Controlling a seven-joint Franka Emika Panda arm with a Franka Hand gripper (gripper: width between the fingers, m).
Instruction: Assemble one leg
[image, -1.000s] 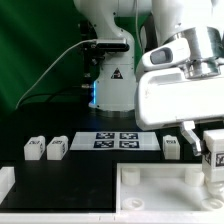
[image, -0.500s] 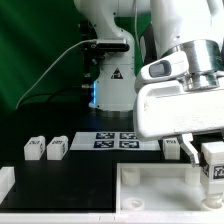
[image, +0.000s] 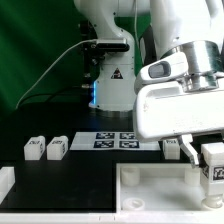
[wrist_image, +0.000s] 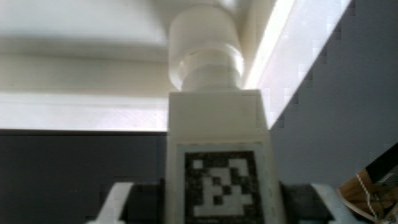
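My gripper (image: 208, 165) is shut on one white leg (image: 214, 162) at the exterior view's right edge and holds it upright over the near right corner of the large white tabletop (image: 150, 172). In the wrist view the leg (wrist_image: 217, 130) stands between the two fingers (wrist_image: 125, 203), its black-and-white tag facing the camera and its round end pointing at the tabletop (wrist_image: 89, 70). Three more legs lie on the black table: two at the left (image: 34, 148) (image: 57, 148) and one at the right (image: 171, 147), beside the gripper.
The marker board (image: 118, 139) lies flat at the middle of the table behind the tabletop. The robot base (image: 108, 70) stands behind it, with a cable running off to the left. A white block (image: 6, 183) sits at the front left.
Over the last second the hand has come down with the leg. In the last half second nothing has visibly moved.
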